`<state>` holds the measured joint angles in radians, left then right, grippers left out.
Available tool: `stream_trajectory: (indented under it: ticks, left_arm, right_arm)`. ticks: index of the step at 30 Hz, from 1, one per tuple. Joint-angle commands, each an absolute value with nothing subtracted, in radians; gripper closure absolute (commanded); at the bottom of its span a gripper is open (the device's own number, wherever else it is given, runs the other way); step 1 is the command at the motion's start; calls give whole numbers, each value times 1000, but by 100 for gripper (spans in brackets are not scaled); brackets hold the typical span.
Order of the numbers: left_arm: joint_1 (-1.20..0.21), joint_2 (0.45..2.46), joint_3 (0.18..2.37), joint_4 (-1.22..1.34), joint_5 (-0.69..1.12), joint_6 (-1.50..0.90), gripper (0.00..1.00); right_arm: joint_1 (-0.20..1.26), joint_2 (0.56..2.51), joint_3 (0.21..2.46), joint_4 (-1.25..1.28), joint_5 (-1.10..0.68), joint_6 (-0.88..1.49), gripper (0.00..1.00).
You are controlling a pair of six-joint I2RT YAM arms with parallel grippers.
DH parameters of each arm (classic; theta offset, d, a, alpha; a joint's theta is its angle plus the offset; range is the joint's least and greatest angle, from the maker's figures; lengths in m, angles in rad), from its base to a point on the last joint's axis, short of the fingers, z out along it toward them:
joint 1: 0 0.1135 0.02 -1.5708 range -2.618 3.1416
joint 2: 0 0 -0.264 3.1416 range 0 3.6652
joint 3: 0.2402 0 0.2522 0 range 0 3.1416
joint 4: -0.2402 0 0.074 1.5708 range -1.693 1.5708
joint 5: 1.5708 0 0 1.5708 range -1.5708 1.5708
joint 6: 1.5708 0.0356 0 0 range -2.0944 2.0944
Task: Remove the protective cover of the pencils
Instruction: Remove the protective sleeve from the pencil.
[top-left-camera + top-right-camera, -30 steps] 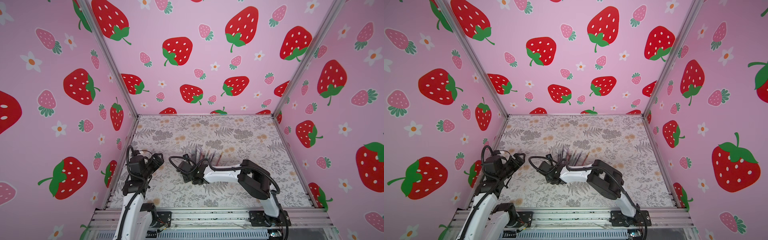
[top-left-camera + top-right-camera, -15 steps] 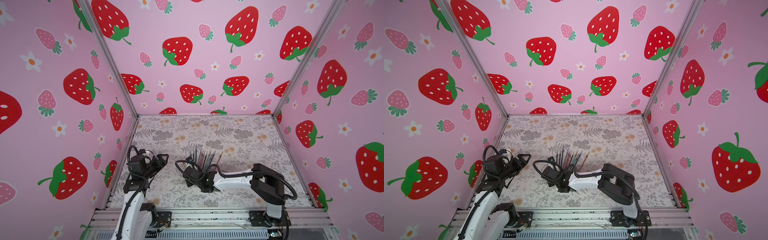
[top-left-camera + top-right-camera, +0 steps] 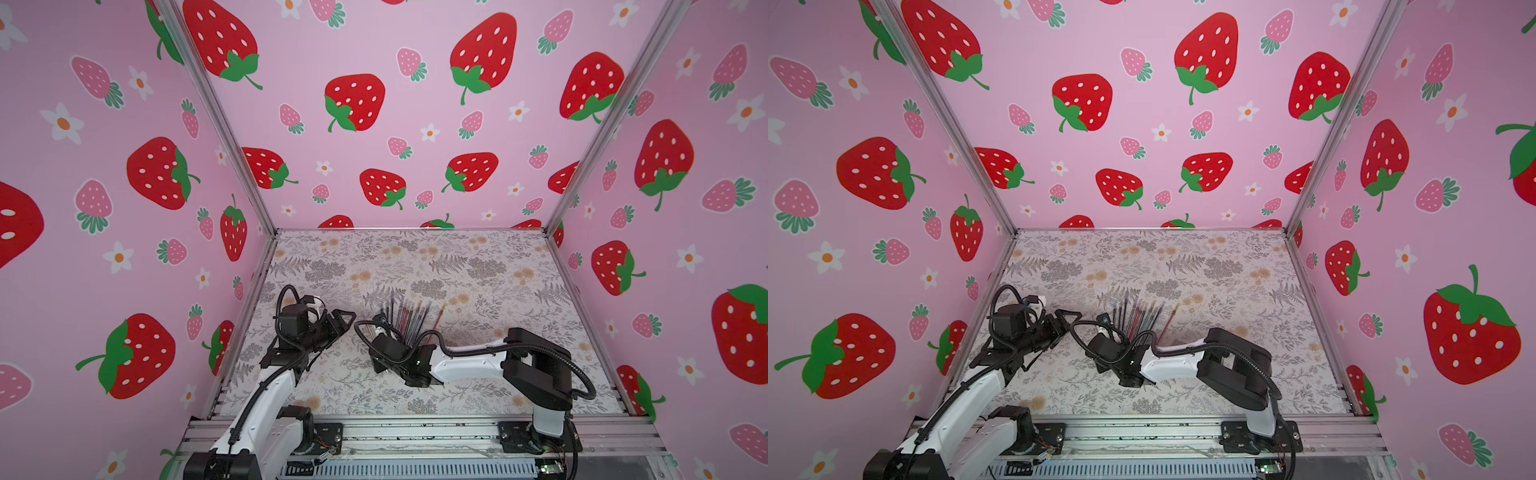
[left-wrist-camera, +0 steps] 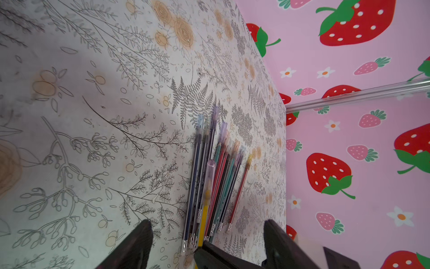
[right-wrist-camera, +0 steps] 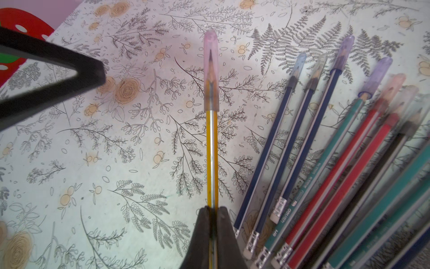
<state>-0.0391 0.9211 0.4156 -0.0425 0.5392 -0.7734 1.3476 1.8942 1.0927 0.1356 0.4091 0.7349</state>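
The pencils lie fanned on the floral mat, seen in both top views; most show translucent covers on their tips. My right gripper is shut on a yellow pencil lifted beside the fan. The pencil's point sits inside a pink protective cover. My left gripper is open, its fingers standing wide to either side of the pencils' eraser ends and apart from the pink cover. In a top view the left gripper is close beside the right gripper.
The floral mat covers the floor, enclosed by pink strawberry walls on three sides. An aluminium rail runs along the front edge, carrying both arm bases. One red pencil lies slightly apart to the right of the fan.
My left gripper has moved right, toward the right gripper and the pencils. The right arm has drawn its elbow back to the right, with the yellow pencil still in its grip.
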Motion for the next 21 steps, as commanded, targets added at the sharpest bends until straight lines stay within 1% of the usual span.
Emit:
stream_trajectory:
  ticks: [1, 8, 12, 14, 21]
  left_arm:
    - [-80, 942, 446, -10, 505, -782, 24]
    - [-116, 994, 460, 6, 454, -776, 28]
    - [-123, 1052, 466, 51, 450, -783, 34]
    - [-127, 1083, 471, 72, 455, -787, 38]
    - [-129, 1152, 497, 96, 442, -788, 47]
  right_arm:
    - [1352, 1850, 1085, 167, 431, 730, 100]
    - [1352, 1852, 1089, 182, 402, 719, 100]
    - [1354, 1856, 1091, 205, 373, 712, 100]
    - [1354, 1864, 1095, 212, 358, 708, 100]
    - [1362, 1883, 1114, 222, 334, 705, 100]
